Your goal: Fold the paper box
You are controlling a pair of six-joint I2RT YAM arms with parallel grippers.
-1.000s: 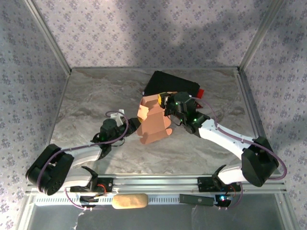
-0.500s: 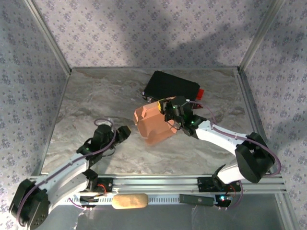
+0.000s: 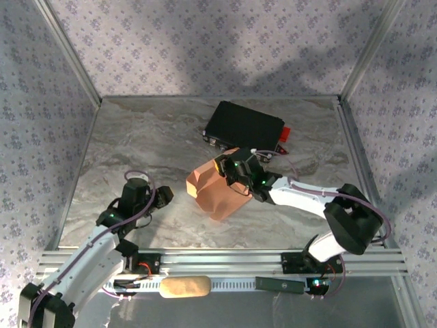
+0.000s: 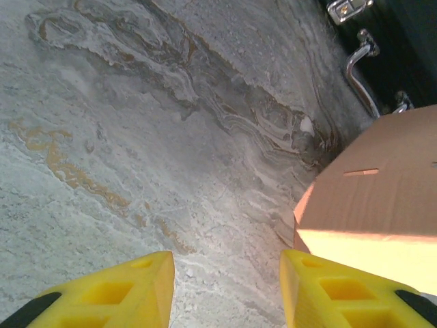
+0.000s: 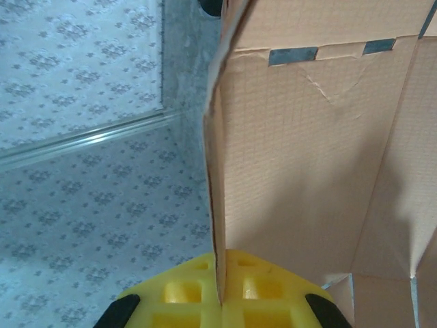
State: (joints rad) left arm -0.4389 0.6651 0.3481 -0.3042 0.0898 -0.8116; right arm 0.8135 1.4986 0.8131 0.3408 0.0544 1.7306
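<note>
- Since the earlier frames, the left claw (image 3: 162, 198) had pulled away from the paper box (image 3: 217, 188) and back toward the near left of the worktop (image 3: 130, 147). A stretch of bare marble lay between claw and box.
- The right claw (image 3: 229, 168) had swung leftward and nearer to us, and the box had come along with it, off from its spot close by the black case (image 3: 246, 128).
- From above, the box sat about mid-worktop, salmon-tan, partly formed, with one angled corner facing left. It lay just in front of the case, and we could not tell whether the two touched.
- The right claw was clamped on the box's far, upper side. In its wrist view the yellow fingers (image 5: 198, 301) were pinched tight on the thin edge of one upright cardboard panel (image 5: 307, 143), and two slots showed near the panel's top.
- Beside that panel the patterned wall (image 5: 82, 75) and a metal frame rail showed.
- The left claw was partly open with nothing in it. In its wrist view the two yellow fingers (image 4: 130, 294) stood well apart over bare marble.
- In that same view the box filled the lower right, one small slit cut in its upper face, its near corner just beside the right-hand finger.
- Past the box, at the top right, the black case showed a metal latch handle (image 4: 360, 65).
- A tan sponge-like block (image 3: 184, 286) lay on the rail at the near edge, between the two arm bases and well apart from the box.
</note>
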